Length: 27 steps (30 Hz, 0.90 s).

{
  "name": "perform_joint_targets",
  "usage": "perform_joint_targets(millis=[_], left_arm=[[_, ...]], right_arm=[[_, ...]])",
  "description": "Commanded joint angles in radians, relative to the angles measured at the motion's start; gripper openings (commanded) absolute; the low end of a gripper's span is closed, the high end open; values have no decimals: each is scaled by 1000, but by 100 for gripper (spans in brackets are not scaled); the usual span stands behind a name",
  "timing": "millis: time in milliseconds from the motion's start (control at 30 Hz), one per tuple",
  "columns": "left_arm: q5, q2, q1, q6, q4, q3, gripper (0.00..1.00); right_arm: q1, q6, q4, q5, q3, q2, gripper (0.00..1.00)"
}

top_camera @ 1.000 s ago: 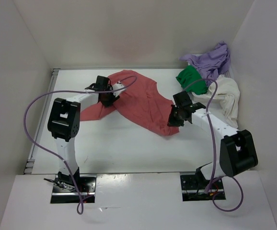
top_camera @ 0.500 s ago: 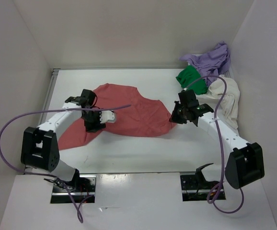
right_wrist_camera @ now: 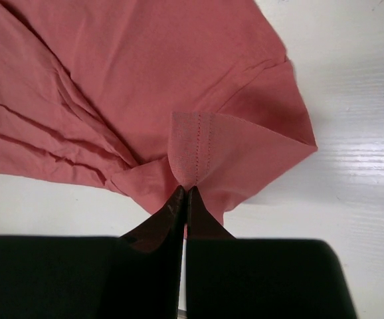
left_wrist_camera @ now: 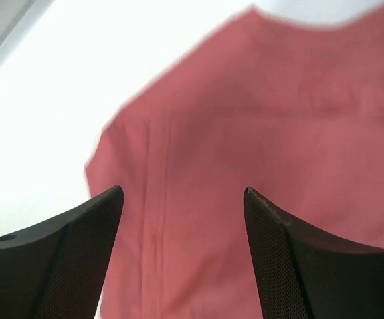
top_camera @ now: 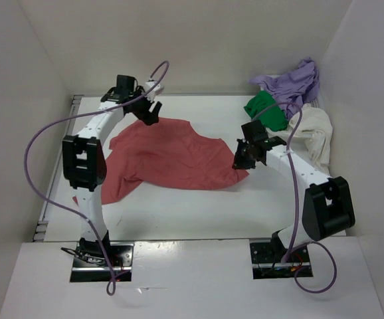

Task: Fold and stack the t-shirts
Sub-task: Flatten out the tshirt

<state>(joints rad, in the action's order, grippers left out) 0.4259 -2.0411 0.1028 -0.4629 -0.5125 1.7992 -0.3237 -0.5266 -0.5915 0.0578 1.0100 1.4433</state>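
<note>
The salmon-red t-shirt [top_camera: 169, 156] lies spread and wrinkled across the middle of the table, one part trailing to the front left. My left gripper [top_camera: 152, 114] hovers over the shirt's far-left edge. In the left wrist view it [left_wrist_camera: 182, 193] stands open, with only the red cloth [left_wrist_camera: 245, 119] below and nothing held. My right gripper [top_camera: 240, 161] is at the shirt's right edge, shut [right_wrist_camera: 184, 191] on a stitched hem fold of the shirt [right_wrist_camera: 195, 143]. The green t-shirt [top_camera: 266, 108], lavender t-shirt [top_camera: 297, 81] and cream t-shirt [top_camera: 313, 133] lie heaped at the back right.
White walls enclose the table on the left, back and right. A metal strip [top_camera: 58, 163] runs along the table's left edge. Purple cables [top_camera: 36, 156] loop from both arms. Bare white table [top_camera: 198, 212] lies between the shirt and the arm bases.
My left gripper has let go of the red shirt, opened, and swung to the far-left back. The shirt now lies flatter. The right gripper keeps its pinch on the hem.
</note>
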Motion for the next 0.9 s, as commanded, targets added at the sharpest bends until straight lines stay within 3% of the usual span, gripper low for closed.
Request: perform_joint_targets(millis=[0, 233, 500, 733, 867], left_arm=[[-47, -105, 61, 138, 114, 101, 81], [-183, -295, 90, 221, 137, 272, 81], [-295, -327, 90, 179, 137, 232, 78], [-288, -347, 100, 158, 115, 213, 64], [-288, -358, 100, 139, 101, 226, 61]], right_arm=[[17, 20, 18, 20, 59, 29, 0], [17, 20, 18, 30, 68, 69, 0], [17, 20, 9, 20, 59, 69, 0], [17, 20, -1, 10, 59, 69, 0], [17, 30, -1, 10, 59, 69, 0]])
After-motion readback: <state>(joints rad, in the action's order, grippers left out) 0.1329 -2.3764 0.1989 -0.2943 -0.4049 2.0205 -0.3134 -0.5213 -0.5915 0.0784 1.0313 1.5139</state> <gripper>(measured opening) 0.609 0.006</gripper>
